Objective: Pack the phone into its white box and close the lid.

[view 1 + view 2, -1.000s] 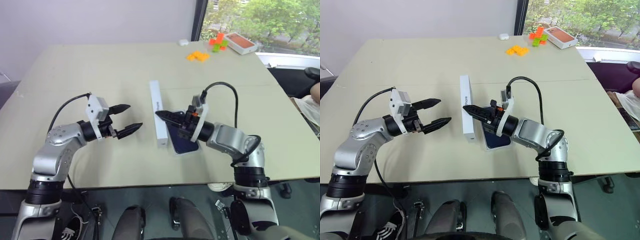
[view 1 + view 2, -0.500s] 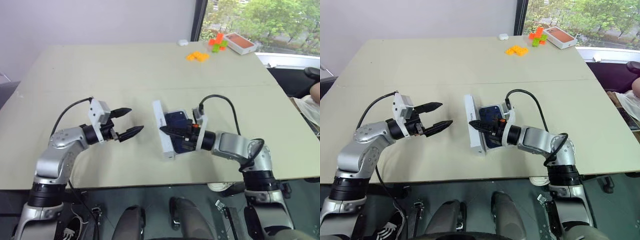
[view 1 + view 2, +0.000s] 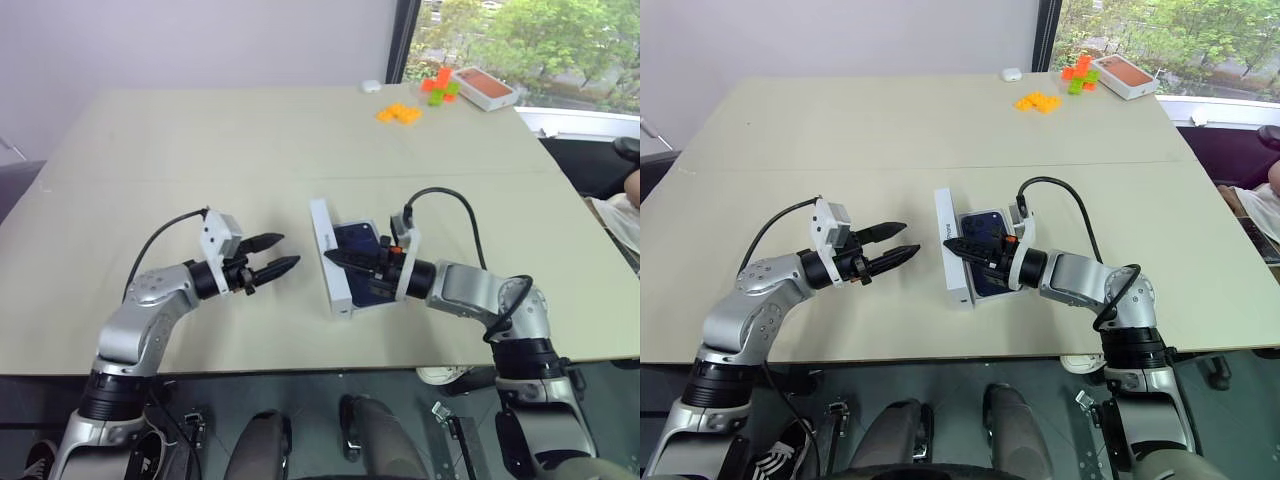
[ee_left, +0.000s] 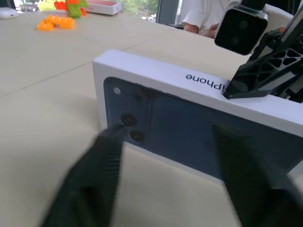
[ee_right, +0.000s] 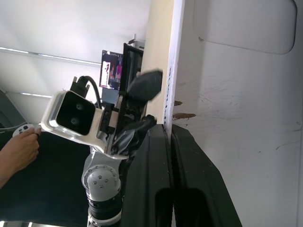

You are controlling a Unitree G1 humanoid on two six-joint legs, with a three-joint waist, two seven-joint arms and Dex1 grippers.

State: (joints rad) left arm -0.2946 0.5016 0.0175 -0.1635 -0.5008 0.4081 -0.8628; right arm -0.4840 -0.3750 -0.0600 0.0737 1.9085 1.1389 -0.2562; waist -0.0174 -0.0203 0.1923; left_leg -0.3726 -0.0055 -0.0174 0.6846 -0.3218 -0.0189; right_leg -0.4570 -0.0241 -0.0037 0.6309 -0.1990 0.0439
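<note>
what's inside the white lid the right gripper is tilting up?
Inside the lid, a plain white surface with an oval recess near one end. The right gripper pinches its raised edge. Beneath it, part of the phone on the table shows; the rest is covered.

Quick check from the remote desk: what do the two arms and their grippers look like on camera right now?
Both arms are silver-grey metal with black bands at the joints. Each wrist carries a white camera block, fed by a black cable looping back along the arm. The left gripper and right gripper each have two black, tapering, pointed fingers; the right wrist also shows a small orange-red detail.
</note>
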